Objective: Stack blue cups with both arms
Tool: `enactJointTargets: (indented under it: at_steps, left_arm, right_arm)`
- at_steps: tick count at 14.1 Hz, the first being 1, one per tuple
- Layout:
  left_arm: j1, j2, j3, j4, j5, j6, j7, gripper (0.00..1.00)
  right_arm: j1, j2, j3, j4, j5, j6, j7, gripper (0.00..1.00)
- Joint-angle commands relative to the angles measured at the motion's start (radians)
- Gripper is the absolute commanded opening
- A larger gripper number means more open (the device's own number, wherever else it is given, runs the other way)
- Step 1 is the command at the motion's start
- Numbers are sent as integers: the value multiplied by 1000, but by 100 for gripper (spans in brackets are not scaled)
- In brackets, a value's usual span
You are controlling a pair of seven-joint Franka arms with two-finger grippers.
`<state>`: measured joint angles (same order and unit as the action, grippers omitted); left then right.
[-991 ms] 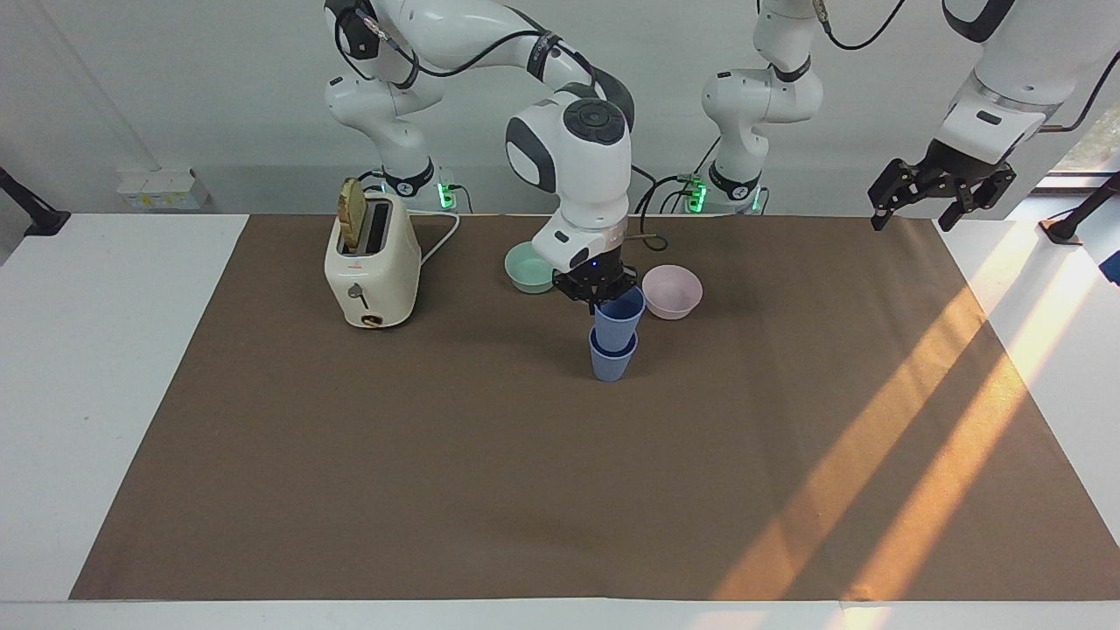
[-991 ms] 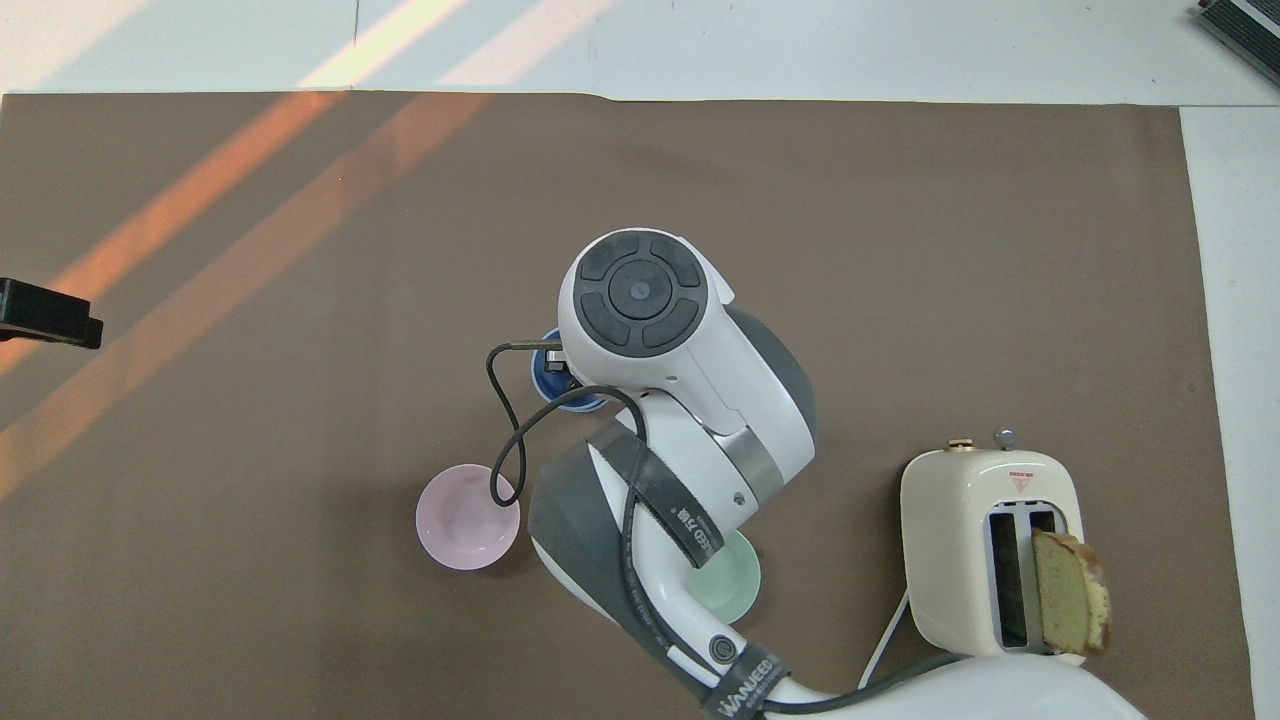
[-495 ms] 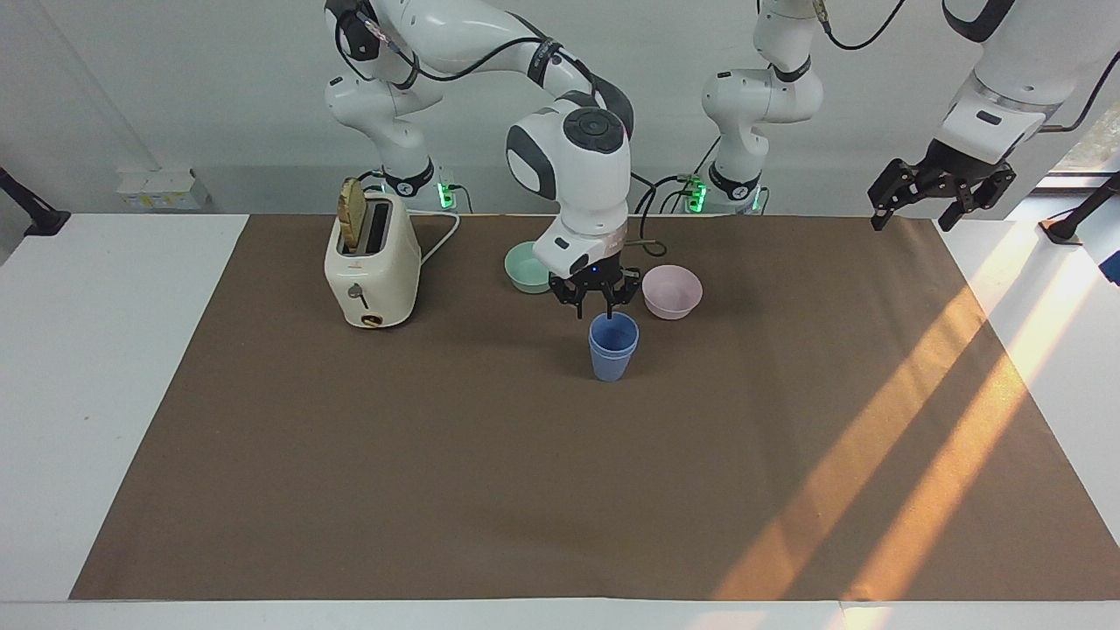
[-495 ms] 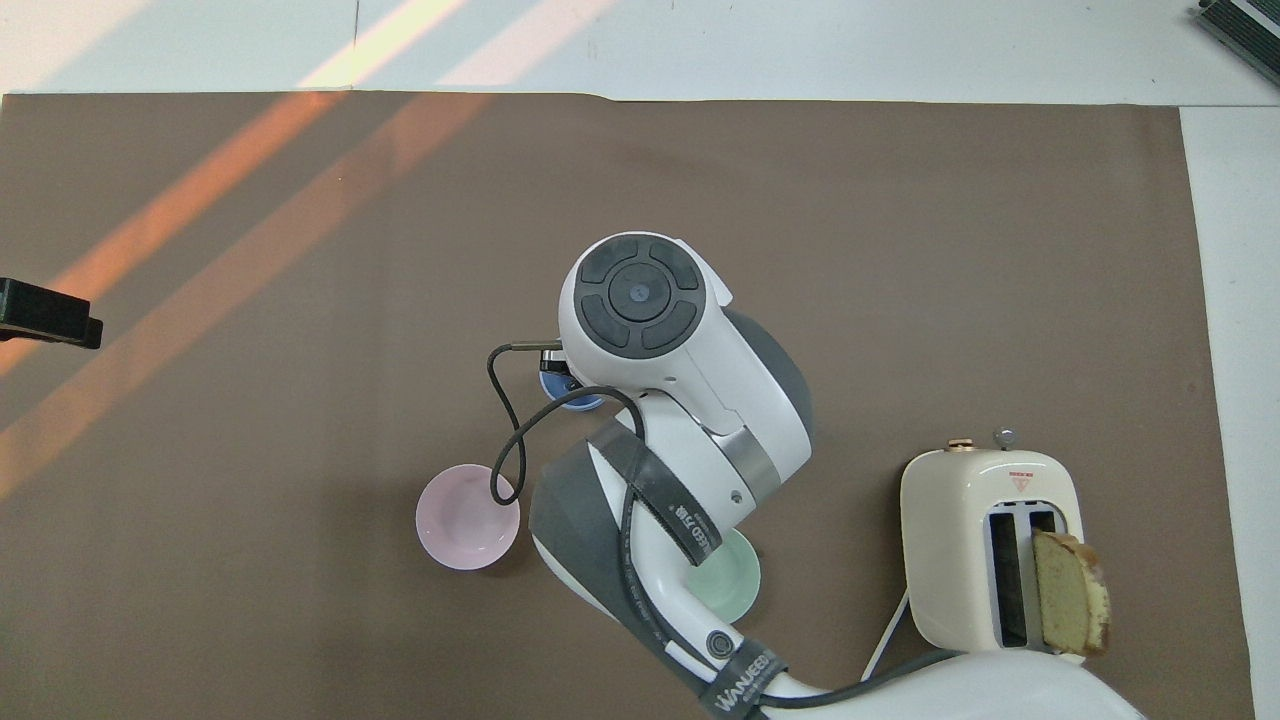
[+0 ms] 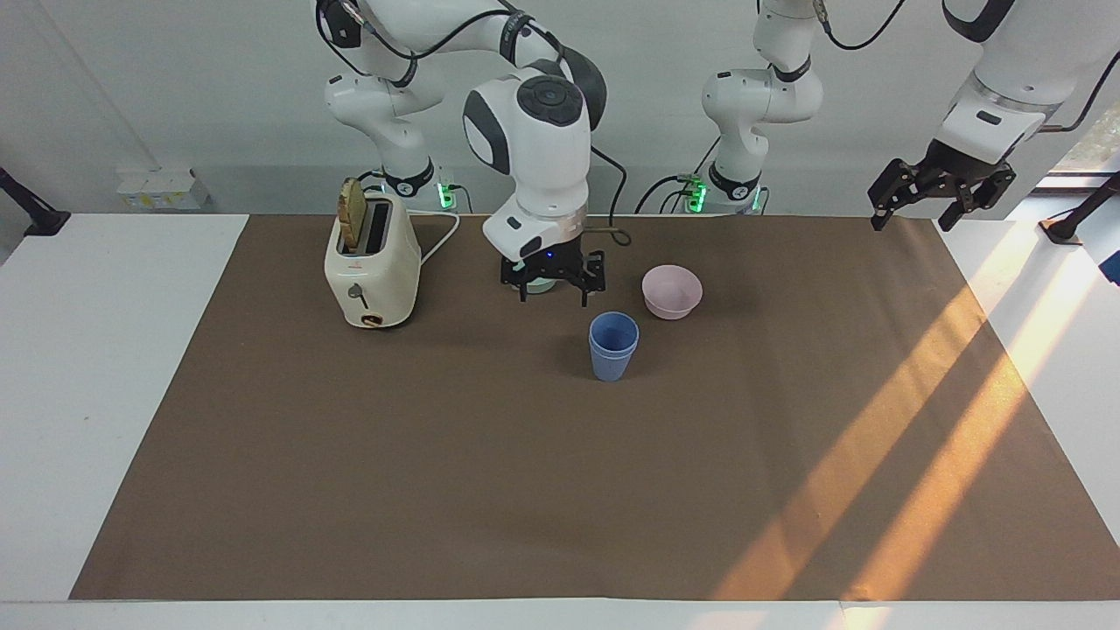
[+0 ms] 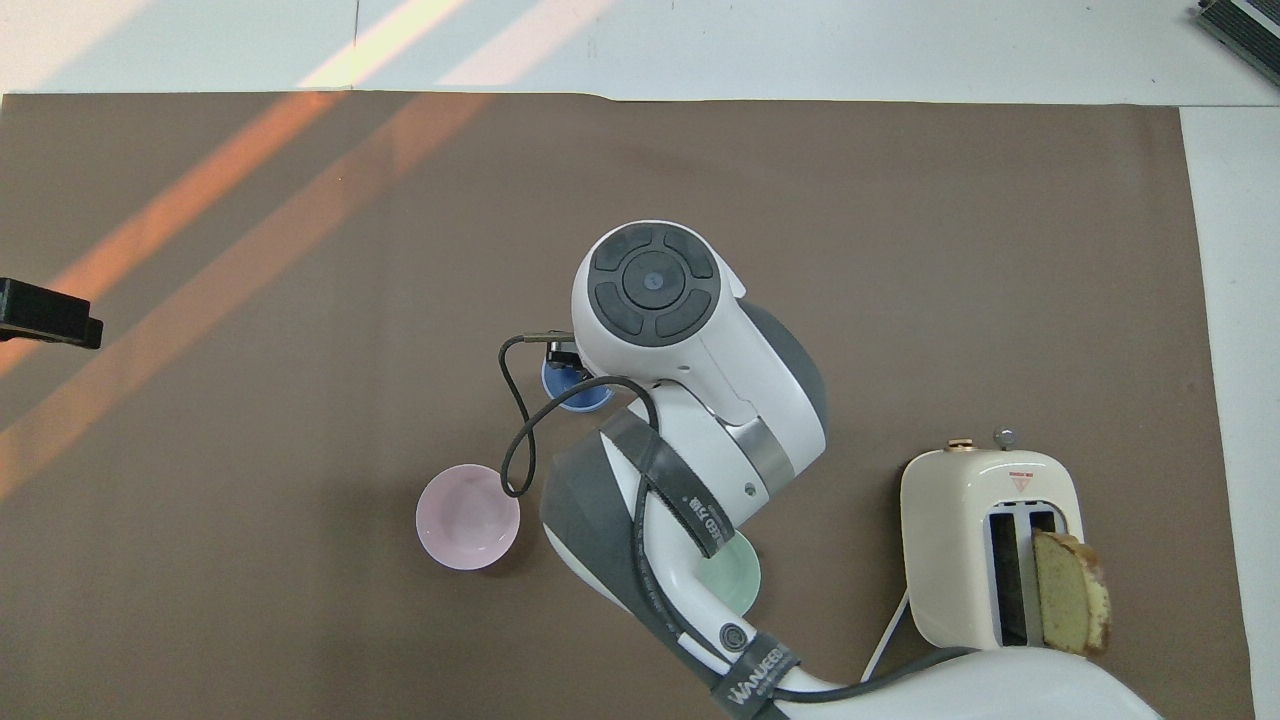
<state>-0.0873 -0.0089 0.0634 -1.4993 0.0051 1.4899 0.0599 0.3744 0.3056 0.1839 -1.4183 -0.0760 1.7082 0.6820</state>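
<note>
The two blue cups (image 5: pixel 613 346) stand nested, one inside the other, upright on the brown mat, a little farther from the robots than the bowls. Only a sliver of the blue cups (image 6: pixel 581 392) shows under the right arm in the overhead view. My right gripper (image 5: pixel 553 294) hangs open and empty above the mat, a little to the side of the cups. My left gripper (image 5: pixel 912 219) waits open, raised over the mat's edge at the left arm's end of the table.
A pale pink bowl (image 5: pixel 671 290) sits beside the cups, toward the left arm's end. A cream toaster (image 5: pixel 372 262) with a bread slice (image 5: pixel 353 214) in it stands toward the right arm's end. The mint-green bowl (image 6: pixel 735 585) is half covered by the right arm.
My right gripper opened and let go of the upper cup, which dropped fully into the lower one. The gripper then rose and moved a little to the side. The left arm stayed still.
</note>
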Motion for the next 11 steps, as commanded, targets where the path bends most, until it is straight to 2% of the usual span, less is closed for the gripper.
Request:
enactJointTargets:
  at_steps: [1, 5, 7, 9, 11]
  left_arm:
    - [1, 0, 3, 14, -11, -23, -8, 100]
    - [3, 0, 4, 14, -11, -23, -8, 100]
    - [3, 0, 4, 14, -11, -22, -6, 100]
    - [3, 0, 4, 14, -11, -22, -6, 100]
    - [3, 0, 4, 13, -11, -20, -12, 100]
  right_arm:
    - [-35, -68, -11, 1, -38, -96, -97, 100]
    - [-185, -161, -11, 33, -22, -208, -318, 100]
    - [-256, -171, -11, 64, -27, -271, -436, 100]
    - [-328, -195, -12, 67, -22, -279, -563, 100]
    - [-406, -201, -12, 64, 14, -269, -611, 100]
